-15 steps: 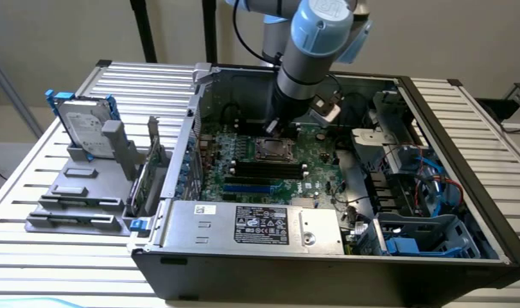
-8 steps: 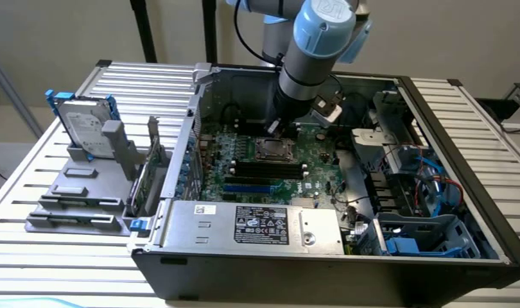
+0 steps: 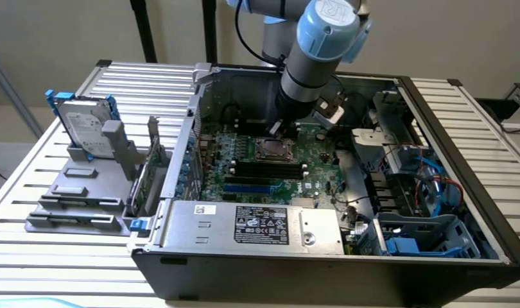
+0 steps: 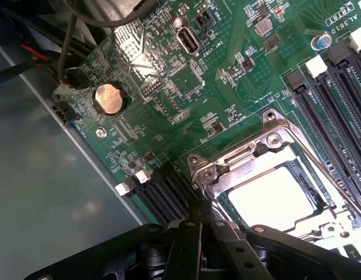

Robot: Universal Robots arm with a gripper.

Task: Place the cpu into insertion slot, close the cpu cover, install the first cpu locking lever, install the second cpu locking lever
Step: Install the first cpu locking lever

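Slatted metal benchtop (image 3: 37, 160) carried an open computer case (image 3: 346, 269), its green motherboard (image 3: 242, 173) lying inside. At the board's twelve o'clock, the cpu (image 4: 273, 197) already lay in the insertion slot (image 3: 274, 149) with the cpu cover (image 4: 250, 160) down over it. The gripper (image 4: 218, 245), its fingers pressed together and holding nothing, hung just beside the socket's edge, so the step in hand looked like a locking lever, which would call for a careful hook and press.

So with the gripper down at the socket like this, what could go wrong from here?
1. The shut gripper sits right at the cpu cover and its thin lever; a sideways push could bend either.
2. The cpu already lies in the insertion slot; uneven pressure might shift it.
3. The memory slots run close alongside and could be clipped.
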